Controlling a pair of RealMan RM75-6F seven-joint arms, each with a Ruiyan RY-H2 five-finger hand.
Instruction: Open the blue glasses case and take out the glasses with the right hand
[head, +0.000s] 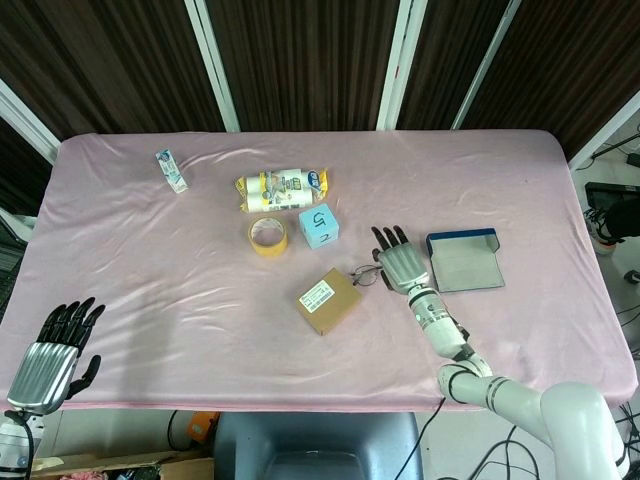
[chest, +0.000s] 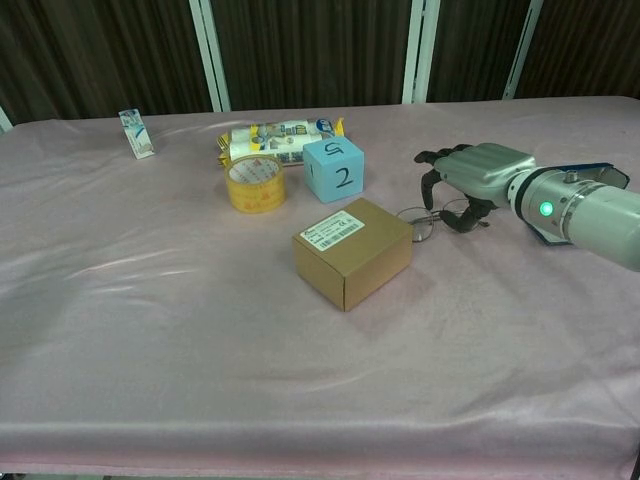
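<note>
Right hand palm down mid-table, fingers curled around glasses, letting them go just beside cardboard box. Blue glasses case lying open toward right edge, apart from hand. Left hand at near left corner, fingers spread, holding nothing.

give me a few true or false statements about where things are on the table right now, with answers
1. The right hand is letting go of the glasses. True.
2. The blue glasses case lies shut. False: it lies open.
3. The glasses sit inside the case. False: they are outside it, near the cardboard box.
4. The tape roll is beside the blue cube. True.
5. The left hand grips the cube. False: it holds nothing, at the table's near edge.
</note>
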